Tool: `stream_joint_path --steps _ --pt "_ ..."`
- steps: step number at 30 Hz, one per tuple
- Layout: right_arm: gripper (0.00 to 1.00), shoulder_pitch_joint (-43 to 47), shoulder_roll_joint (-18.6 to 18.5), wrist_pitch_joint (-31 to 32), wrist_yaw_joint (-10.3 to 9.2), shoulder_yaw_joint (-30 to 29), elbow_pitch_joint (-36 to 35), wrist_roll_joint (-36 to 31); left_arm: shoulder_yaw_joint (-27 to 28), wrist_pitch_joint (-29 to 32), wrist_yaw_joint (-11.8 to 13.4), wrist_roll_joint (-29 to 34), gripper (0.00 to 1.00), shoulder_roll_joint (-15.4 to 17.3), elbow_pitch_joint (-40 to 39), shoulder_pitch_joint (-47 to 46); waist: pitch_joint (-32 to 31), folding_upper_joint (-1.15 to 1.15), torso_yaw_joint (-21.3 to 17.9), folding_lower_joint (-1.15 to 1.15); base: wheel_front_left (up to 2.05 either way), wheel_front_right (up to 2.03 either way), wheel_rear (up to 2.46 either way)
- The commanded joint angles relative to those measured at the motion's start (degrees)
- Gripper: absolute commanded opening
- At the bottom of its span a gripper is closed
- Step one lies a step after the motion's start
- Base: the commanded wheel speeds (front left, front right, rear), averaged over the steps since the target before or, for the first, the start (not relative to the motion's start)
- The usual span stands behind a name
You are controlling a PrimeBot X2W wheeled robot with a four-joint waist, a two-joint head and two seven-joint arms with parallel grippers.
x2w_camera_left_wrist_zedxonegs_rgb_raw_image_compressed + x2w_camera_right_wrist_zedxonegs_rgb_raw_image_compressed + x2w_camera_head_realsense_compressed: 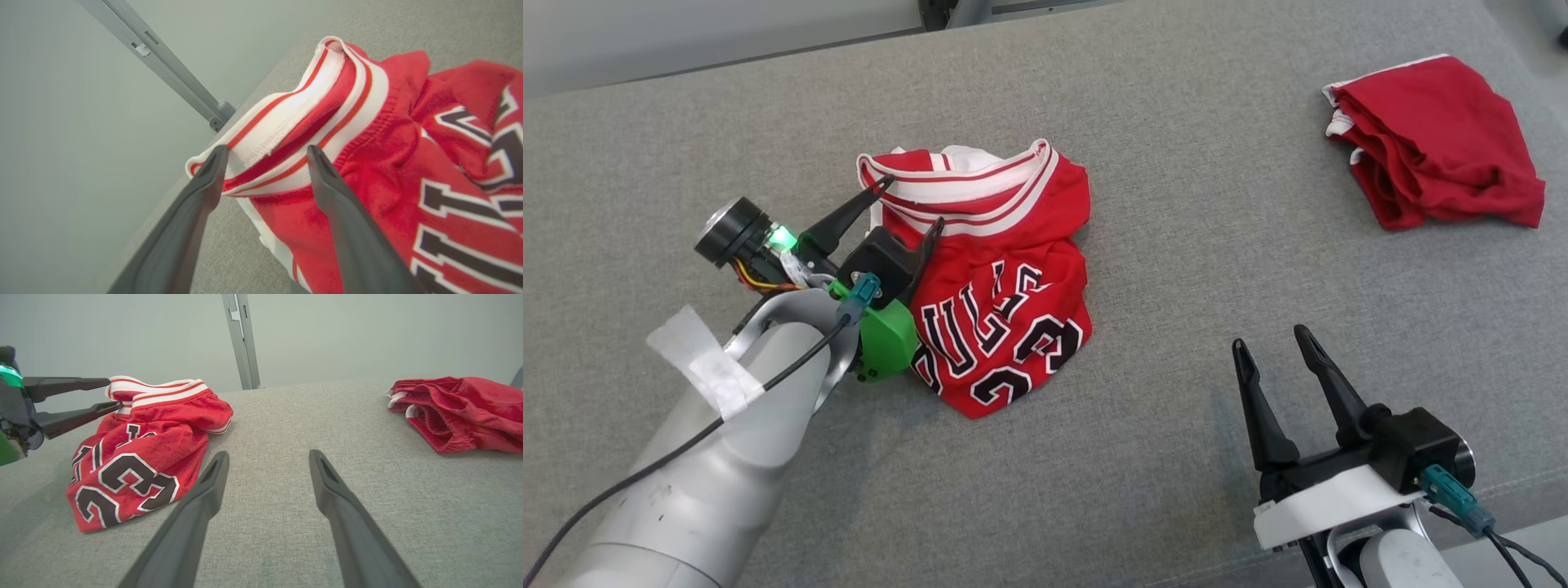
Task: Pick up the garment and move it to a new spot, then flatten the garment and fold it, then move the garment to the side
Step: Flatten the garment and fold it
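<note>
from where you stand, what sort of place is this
Probably a lab test bench, not a home: a wide grey fabric-covered surface, a bare pale wall with a metal post, and a red jersey and a second red garment laid out.

I read the jersey (1005, 310) as soft red knit cloth, and its striped band (286, 118) is ribbed and coarser. The grey surface (1176, 457) beneath is rough, matt woven fabric. My left gripper (913, 201) has smooth, matt dark fingers (192, 220), seemingly plastic. Its pale forearm (727, 457) looks smooth with a faint sheen.
</note>
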Motion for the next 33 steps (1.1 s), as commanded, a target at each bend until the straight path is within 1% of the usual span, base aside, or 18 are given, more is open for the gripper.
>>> stream_joint_path --steps 1,4,5,7,8,9,10,14,16,18,21,26,29,31,33 --pt "1.0 -0.9 0.1 -0.1 -0.05 0.1 -0.2 -0.1 -1.3 -0.1 -0.1 1.4 1.0 0.8 1.5 -1.8 1.1 0.0 -0.5 0.0 0.0 0.0 0.0" --pt "1.0 -1.8 0.1 -0.1 -0.06 0.5 -0.2 0.0 -4.2 -0.1 -0.1 2.3 1.0 0.2 5.8 -4.9 2.2 0.0 -0.8 0.0 0.0 0.0 0.0" --pt "1.0 -2.3 0.1 -0.1 -0.06 0.8 -0.1 0.1 -6.0 -0.1 -0.1 1.9 1.0 -0.4 8.7 -6.3 2.6 0.0 -1.2 0.0 0.0 0.0 0.0" --pt "1.0 -2.7 0.1 -0.1 -0.06 0.8 -0.1 0.0 -7.6 -0.1 -0.1 0.9 1.0 -0.8 10.9 -7.8 2.8 0.0 -1.5 0.0 0.0 0.0 0.0" --pt "1.0 -2.9 0.1 -0.1 -0.06 0.8 -0.1 0.0 -8.2 -0.1 -0.1 0.5 0.73 -0.9 11.5 -8.4 2.9 0.0 -1.6 0.0 0.0 0.0 0.0" --pt "1.0 -3.0 0.2 -0.1 -0.06 0.8 0.0 0.1 -9.0 -0.1 -0.1 0.2 0.13 -1.1 11.6 -8.7 2.8 0.0 -1.7 0.0 0.0 0.0 0.0" --pt "1.0 -3.1 0.2 -0.1 -0.06 0.7 0.0 0.1 -9.9 -0.1 -0.1 -0.3 0.0 -1.4 12.0 -8.7 2.7 0.0 -1.8 0.0 0.0 0.0 0.0" --pt "1.0 -2.2 0.3 -0.1 -0.06 0.5 0.4 0.4 -12.0 -0.1 -0.1 -3.2 0.0 -1.6 11.9 -8.7 1.5 0.0 -2.2 0.0 0.0 0.0 0.0" --pt "1.0 -1.6 0.4 -0.1 -0.06 0.5 0.6 0.5 -13.0 -0.2 -0.1 -5.5 0.0 -2.1 10.6 -8.4 0.7 0.0 -2.2 0.0 0.0 0.0 0.0" --pt "1.0 -1.2 0.5 -0.1 -0.06 0.6 0.8 0.7 -14.1 -0.1 -0.1 -8.9 0.0 -2.7 8.9 -8.3 -0.5 0.0 -2.4 0.0 0.0 0.0 0.0" --pt "1.0 -0.4 0.7 -0.1 -0.06 0.7 1.1 0.9 -15.3 -0.1 -0.1 -16.0 0.0 -3.5 5.7 -9.4 -2.6 0.0 -2.7 0.0 0.0 0.0 0.0" --pt "1.0 0.7 0.9 -0.1 -0.06 1.0 1.4 1.4 -19.0 0.4 -0.1 -25.8 0.0 -3.1 0.8 -15.1 -6.3 0.0 -3.9 0.0 0.0 0.0 0.0" --pt "1.0 1.4 0.9 -0.1 -0.06 1.2 1.8 1.8 -18.7 2.1 -0.1 -30.7 0.0 -2.7 -1.0 -19.3 -8.7 0.0 -4.9 0.0 0.0 0.0 0.0" --pt "1.0 2.0 0.9 -0.1 -0.06 1.3 1.9 2.3 -16.9 3.4 -0.1 -32.9 0.0 -2.7 -1.3 -22.6 -10.0 0.0 -5.6 0.0 0.0 0.0 0.0" --pt "1.0 2.8 0.9 -0.1 -0.06 1.5 2.2 2.6 -15.3 4.7 0.5 -34.2 0.0 -3.3 -1.4 -25.5 -11.3 0.0 -6.2 0.0 0.0 0.0 0.0"
